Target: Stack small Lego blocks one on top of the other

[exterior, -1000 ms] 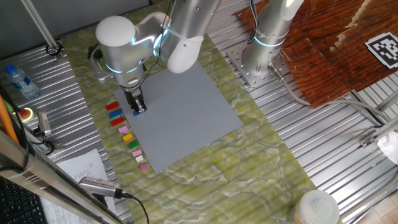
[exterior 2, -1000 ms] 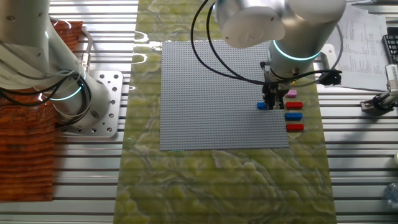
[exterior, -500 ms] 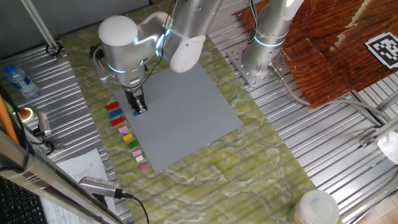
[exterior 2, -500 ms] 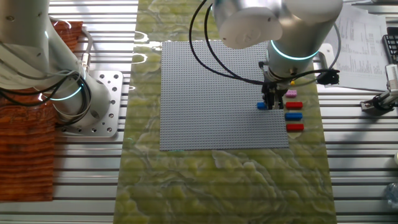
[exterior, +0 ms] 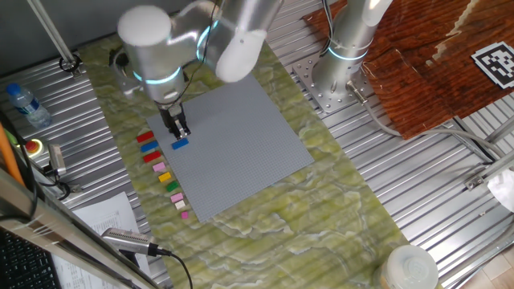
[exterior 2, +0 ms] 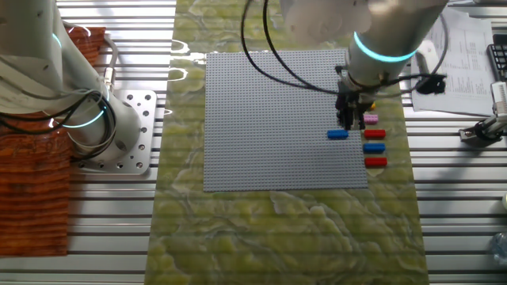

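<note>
Plainly, the blue block (exterior 2: 337, 134) now sits alone on the grey baseplate (exterior 2: 269, 119), near its edge and just beside the row of spare blocks on the green mat. The gripper (exterior 2: 346, 120) hangs just above it and a little toward the row, apart from the brick and carrying nothing; its fingers are dark and bunched in both views, so whether they are spread or pressed together I cannot tell.

Risks from here, as I judge them: the next brick must come from the row (exterior: 163, 171), where the pieces lie close to one another, so a descent slightly off centre could nudge a neighbour or pinch two at once. Bringing a second block onto the blue one calls for studs to line up; a small twist or offset would leave it perched crooked, or the press could skid the top brick off. The blue block may not be fully seated on the baseplate either, which would let it shift under pressure.

In the other fixed view the blue block lies flat with its long axis left to right, parallel to the red block (exterior 2: 375, 161) and its neighbours in the row, and roughly square to the baseplate's near edge.
</note>
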You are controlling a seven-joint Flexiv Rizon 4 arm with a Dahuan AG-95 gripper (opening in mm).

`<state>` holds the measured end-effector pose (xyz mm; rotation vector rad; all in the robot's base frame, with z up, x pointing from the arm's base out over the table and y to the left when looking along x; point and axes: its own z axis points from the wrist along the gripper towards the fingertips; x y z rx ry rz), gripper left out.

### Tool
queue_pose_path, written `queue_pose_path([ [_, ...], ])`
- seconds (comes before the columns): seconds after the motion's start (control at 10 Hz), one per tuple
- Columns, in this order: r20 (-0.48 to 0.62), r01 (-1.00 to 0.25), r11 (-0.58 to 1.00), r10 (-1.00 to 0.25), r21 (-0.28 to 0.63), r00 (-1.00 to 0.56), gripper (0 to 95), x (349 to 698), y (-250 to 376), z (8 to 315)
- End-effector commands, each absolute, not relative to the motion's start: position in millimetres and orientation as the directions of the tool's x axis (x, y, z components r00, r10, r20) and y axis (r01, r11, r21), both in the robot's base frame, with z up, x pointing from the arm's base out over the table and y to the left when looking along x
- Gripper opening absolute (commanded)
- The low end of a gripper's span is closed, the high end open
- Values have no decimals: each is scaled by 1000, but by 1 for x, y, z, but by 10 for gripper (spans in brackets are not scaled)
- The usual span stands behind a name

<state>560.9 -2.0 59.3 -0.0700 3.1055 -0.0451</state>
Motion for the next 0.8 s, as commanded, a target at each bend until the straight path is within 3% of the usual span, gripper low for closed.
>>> queue_pose_path([
  [0.1, -31, -43, 999, -44, -27, -999, 0, 564, -5, 57],
  [0.8, -29, -73, 997, -73, -16, -997, 0, 566, -27, 66],
])
